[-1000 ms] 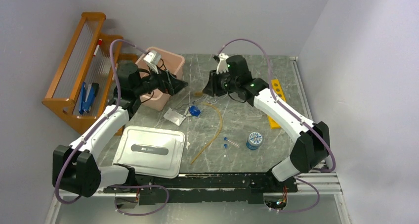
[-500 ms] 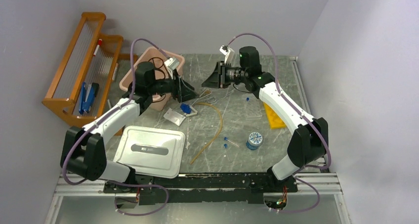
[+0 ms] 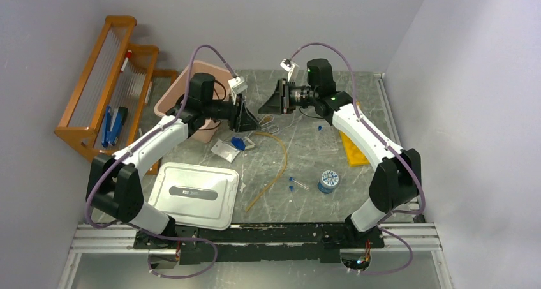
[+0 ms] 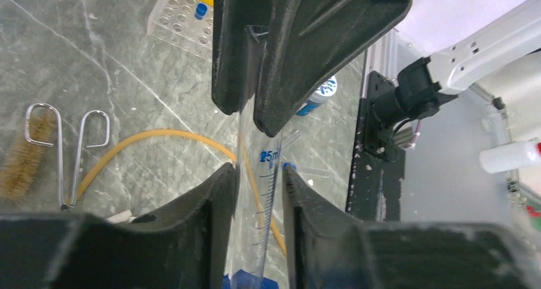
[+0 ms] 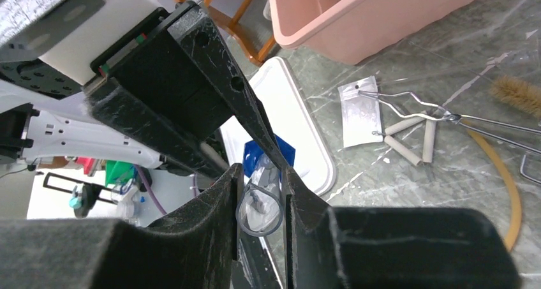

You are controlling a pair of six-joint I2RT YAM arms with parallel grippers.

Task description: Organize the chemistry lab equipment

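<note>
Clear glossy graduated cylinder (image 4: 266, 180), smooth grey marbled table (image 3: 312, 150), smooth tan rubber tube (image 4: 159, 134), orange varnished wooden rack (image 3: 76, 134), matt pink plastic tub (image 5: 383, 14), glossy white plastic lid (image 3: 194, 203), yellow plastic tube rack (image 3: 354, 150)

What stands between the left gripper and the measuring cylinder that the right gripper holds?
Nothing visible: the measuring cylinder lies between the left gripper's fingers, and the right gripper grips its open end.
</note>
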